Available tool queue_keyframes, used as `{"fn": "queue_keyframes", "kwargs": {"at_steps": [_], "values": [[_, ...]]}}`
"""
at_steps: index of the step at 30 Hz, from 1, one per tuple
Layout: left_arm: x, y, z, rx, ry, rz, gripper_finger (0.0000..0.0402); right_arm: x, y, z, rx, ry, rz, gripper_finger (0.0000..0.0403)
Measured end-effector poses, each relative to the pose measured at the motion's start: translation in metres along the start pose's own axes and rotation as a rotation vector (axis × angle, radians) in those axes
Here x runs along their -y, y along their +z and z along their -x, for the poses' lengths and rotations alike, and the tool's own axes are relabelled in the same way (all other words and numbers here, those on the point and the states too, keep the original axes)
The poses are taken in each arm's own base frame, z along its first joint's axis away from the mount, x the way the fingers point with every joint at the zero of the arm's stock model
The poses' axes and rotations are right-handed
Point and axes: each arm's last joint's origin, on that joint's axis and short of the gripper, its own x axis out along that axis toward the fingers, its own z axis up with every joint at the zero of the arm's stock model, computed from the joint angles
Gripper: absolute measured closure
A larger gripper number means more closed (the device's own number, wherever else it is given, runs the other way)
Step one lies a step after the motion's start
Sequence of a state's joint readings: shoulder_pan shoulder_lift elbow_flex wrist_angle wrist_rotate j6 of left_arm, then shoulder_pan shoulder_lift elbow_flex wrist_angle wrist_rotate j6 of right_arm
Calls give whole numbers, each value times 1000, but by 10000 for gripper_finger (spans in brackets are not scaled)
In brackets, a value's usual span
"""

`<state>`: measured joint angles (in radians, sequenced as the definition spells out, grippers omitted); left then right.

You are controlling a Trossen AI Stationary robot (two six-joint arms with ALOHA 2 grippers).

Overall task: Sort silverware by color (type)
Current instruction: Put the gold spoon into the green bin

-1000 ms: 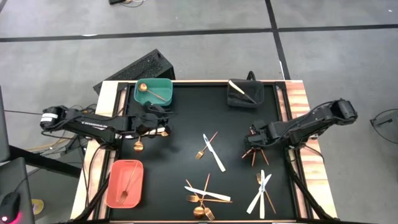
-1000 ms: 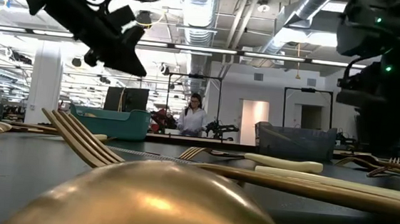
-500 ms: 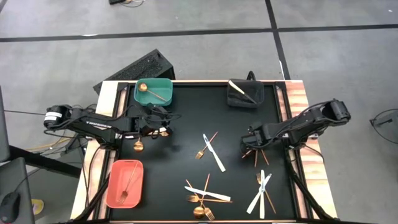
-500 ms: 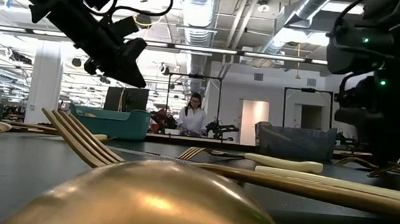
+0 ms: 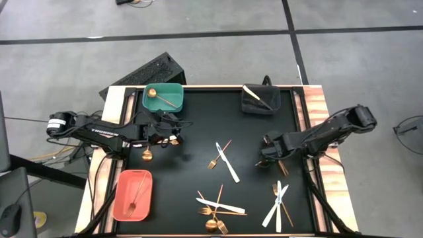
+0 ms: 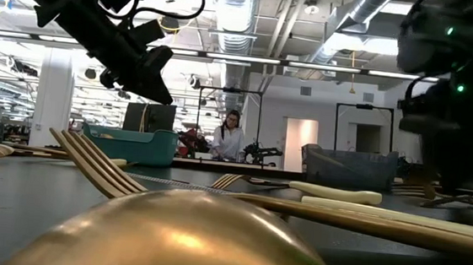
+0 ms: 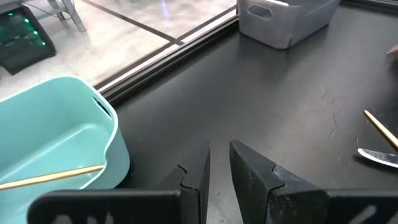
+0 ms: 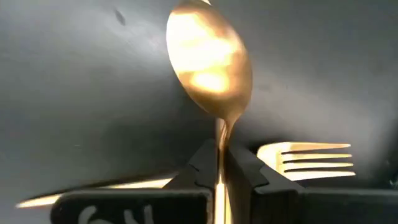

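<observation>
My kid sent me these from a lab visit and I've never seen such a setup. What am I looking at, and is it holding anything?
It is a robot with two dark arms at a black table, sorting cutlery. One picture looks straight down, one looks level across the tabletop, and two come from cameras on the wrists. Gold forks and white knives lie scattered; a teal bin, a salmon bin and a dark bin already hold some pieces. The right end effector is shut on the neck of a gold spoon, beside a gold fork. The left end effector hangs near the teal bin, nearly closed and empty.

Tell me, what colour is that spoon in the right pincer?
Shiny gold; the spoon shows best in the right wrist view.
</observation>
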<state>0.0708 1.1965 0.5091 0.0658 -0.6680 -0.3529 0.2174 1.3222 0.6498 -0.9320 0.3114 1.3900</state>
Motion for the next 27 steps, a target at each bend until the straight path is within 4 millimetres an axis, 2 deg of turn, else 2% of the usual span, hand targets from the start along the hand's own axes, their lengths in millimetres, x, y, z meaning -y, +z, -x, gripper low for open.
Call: {"fn": "queue_keyframes", "kwargs": {"at_steps": [5,9,13,19,23,27], "values": [[1,1,0,2,-17,12,351,7,0,19,141,106,-37,356],[4,6,0,33,-84,50,351,4,4,34,381,230,-49,353],[15,14,-4,107,-253,46,351,-19,15,54,694,394,-16,359],[42,20,-17,262,-610,45,351,-63,33,79,1000,561,161,359],[57,17,-23,390,-689,51,350,-82,42,86,1122,689,233,359],[67,16,-26,499,-722,56,336,-96,49,80,1153,821,301,359]]}}
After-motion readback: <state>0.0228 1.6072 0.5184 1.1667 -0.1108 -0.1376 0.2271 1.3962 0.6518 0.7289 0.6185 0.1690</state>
